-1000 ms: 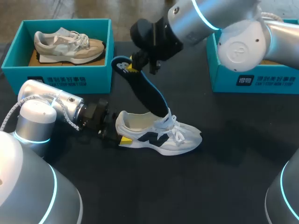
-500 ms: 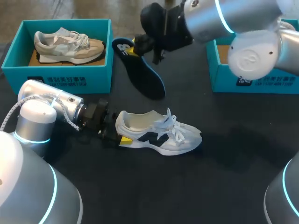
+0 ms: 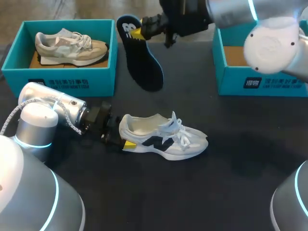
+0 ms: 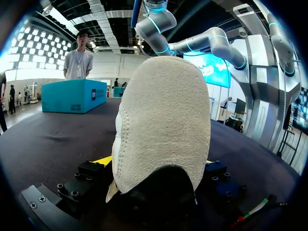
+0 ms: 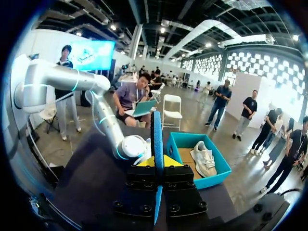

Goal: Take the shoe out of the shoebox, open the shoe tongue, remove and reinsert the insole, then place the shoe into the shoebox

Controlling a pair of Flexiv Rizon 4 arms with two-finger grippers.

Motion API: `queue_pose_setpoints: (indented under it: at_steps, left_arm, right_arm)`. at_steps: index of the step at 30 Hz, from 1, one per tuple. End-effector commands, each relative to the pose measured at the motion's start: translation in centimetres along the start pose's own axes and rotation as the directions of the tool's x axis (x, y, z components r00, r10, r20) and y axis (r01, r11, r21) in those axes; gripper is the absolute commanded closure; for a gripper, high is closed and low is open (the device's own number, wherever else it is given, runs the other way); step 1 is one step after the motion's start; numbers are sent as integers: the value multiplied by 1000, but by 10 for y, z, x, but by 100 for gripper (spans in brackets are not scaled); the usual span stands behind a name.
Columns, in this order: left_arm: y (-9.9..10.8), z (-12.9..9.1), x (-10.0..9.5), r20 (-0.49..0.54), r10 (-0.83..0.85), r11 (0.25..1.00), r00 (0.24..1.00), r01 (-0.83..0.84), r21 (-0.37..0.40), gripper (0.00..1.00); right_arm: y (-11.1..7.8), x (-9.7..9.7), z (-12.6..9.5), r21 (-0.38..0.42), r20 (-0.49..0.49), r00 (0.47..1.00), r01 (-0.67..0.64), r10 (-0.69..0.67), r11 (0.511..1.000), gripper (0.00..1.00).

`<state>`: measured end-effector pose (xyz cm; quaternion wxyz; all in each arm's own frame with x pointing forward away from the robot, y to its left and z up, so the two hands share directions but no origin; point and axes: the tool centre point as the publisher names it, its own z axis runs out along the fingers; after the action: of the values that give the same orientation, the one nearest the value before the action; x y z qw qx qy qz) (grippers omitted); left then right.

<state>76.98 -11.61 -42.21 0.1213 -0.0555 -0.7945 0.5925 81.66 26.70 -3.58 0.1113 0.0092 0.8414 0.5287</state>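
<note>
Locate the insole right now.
Head view: the insole is clamped in the right gripper, just right of the left shoebox at the far side of the table, clear of the white shoe in the left gripper.

**Insole Gripped on Edge**

The right pincer [image 5: 157,162] is clamped on the blue insole [image 5: 157,137], which is seen edge-on and stands upright between the two yellow tips. Ahead of it, on the dark table [image 5: 91,185], sits a teal shoebox [image 5: 212,181] with a pale shoe [image 5: 204,159] lying inside. Beside the box, the silver left arm [image 5: 72,80] bends down toward the table.
</note>
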Motion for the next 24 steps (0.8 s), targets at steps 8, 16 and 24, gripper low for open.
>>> queue_pose_setpoints:
  at_steps: [8,16,24]
  left_arm:
    - [0,1,-1,-1,0,1000,1000,0,-1,100]
    - [0,1,-1,-1,0,1000,1000,0,-1,100]
    - [0,1,-1,-1,0,1000,1000,0,-1,100]
  right_arm:
    - [9,-3,-22,54,6,1000,1,-1,999,100]
    - [9,-3,-22,54,6,1000,1,-1,999,100]
    - [25,-10,-50,-2,9,997,-77,77,997,100]
